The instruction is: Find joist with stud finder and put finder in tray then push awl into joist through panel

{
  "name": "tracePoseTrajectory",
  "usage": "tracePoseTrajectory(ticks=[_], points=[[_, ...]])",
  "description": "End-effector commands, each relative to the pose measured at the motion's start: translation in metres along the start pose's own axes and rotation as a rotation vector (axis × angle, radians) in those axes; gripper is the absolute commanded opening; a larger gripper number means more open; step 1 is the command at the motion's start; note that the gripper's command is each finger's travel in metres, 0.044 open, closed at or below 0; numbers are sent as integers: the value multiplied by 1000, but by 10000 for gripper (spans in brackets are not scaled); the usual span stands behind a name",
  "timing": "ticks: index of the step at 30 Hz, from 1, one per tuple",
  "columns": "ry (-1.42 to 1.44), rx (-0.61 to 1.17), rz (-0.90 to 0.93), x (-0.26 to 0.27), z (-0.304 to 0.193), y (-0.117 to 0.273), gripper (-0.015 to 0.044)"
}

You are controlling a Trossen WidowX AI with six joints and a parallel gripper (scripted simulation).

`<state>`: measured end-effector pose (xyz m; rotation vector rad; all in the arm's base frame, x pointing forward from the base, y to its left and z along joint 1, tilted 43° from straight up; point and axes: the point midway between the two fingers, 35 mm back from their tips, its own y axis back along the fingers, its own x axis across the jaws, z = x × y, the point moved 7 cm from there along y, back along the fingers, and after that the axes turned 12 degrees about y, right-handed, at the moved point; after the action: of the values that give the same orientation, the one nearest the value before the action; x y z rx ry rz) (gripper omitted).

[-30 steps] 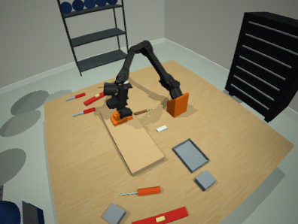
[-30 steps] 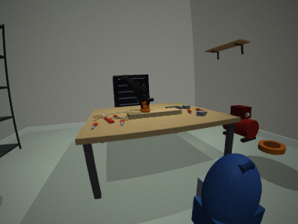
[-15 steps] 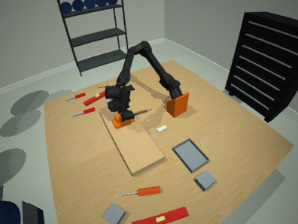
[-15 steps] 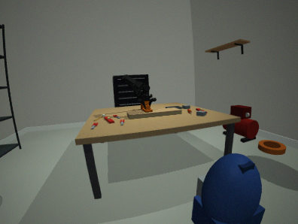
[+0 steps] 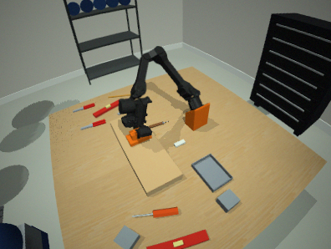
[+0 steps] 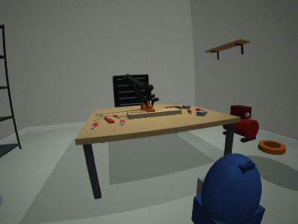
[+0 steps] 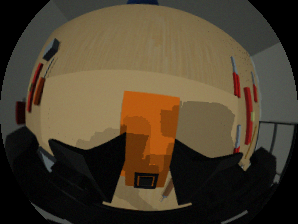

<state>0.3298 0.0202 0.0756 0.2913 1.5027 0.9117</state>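
The orange stud finder (image 5: 134,139) (image 6: 150,110) (image 7: 150,107) is over the far half of the pale floor panel (image 5: 155,167) (image 6: 158,113) (image 7: 80,107), low at its surface; whether it touches is hard to tell. My gripper (image 5: 143,132) (image 7: 148,136) is shut on it. A small dark square with an orange outline shows on its near end in the wrist view. The awl (image 5: 157,124) (image 7: 168,189), with a brown handle, lies beside the panel on the arm's side. The grey tray (image 5: 212,172) holds nothing. The joist is hidden.
A small white block (image 5: 180,143) lies between panel and tray. Grey blocks (image 5: 228,200) (image 5: 126,237), an orange-handled screwdriver (image 5: 165,212) and a red level (image 5: 178,242) lie at the near end. Red-handled tools (image 5: 99,123) (image 5: 89,106) and another red level (image 5: 106,109) lie beyond the panel's far end.
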Motion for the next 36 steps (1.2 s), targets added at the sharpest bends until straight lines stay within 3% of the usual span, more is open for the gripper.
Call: tracePoseTrajectory(ticks=[1, 36], points=[[-2, -2, 6, 9, 2, 0, 0], [-3, -3, 9, 69, 15, 0, 0]])
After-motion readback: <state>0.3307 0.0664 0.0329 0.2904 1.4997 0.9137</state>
